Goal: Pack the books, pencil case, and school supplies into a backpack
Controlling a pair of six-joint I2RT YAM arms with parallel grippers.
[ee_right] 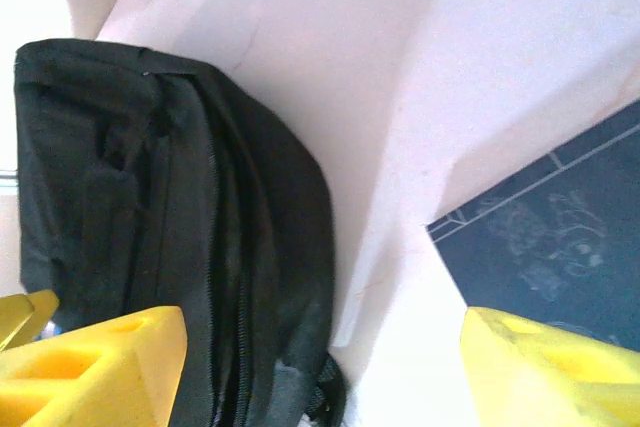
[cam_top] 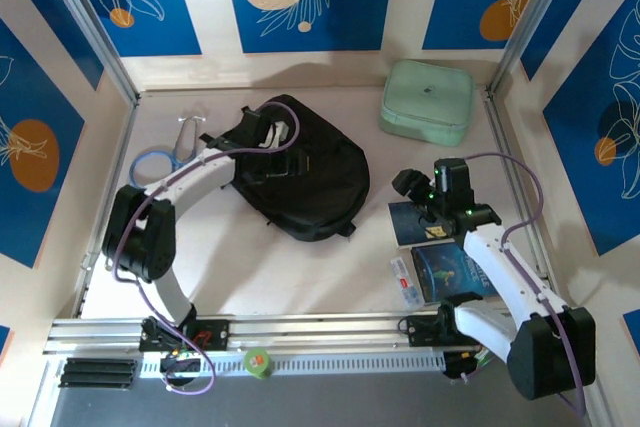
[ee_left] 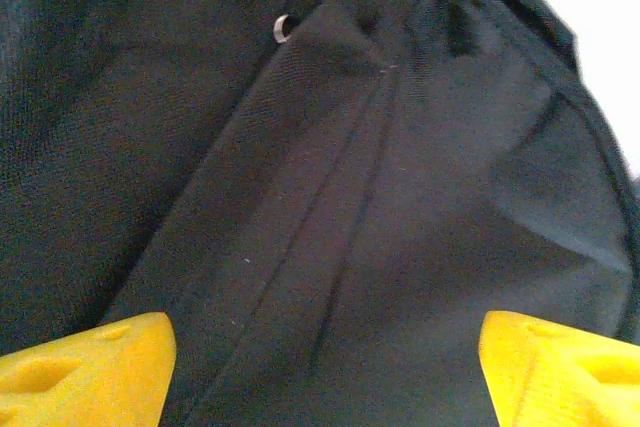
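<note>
The black backpack [cam_top: 300,172] lies flat in the middle of the table [cam_top: 250,277], its top end toward the far wall. The left gripper [cam_top: 272,139] hangs over that top end; in the left wrist view its yellow fingers [ee_left: 90,367] stand wide apart with only dark fabric and a seam between them, gripping nothing. To the right of the backpack, well apart from it, the navy book [cam_top: 408,223] lies flat, with the blue book [cam_top: 455,272] just in front of it toward the arm bases and the pencil case [cam_top: 403,280] beside the blue book's left edge. The right gripper [cam_top: 425,190] hovers above the far edge of the navy book, jaws spread wide and empty; its wrist view shows bare table between the backpack's zipped side and a corner of the book. A mint-green pouch [cam_top: 427,100] sits by the far right corner.
</note>
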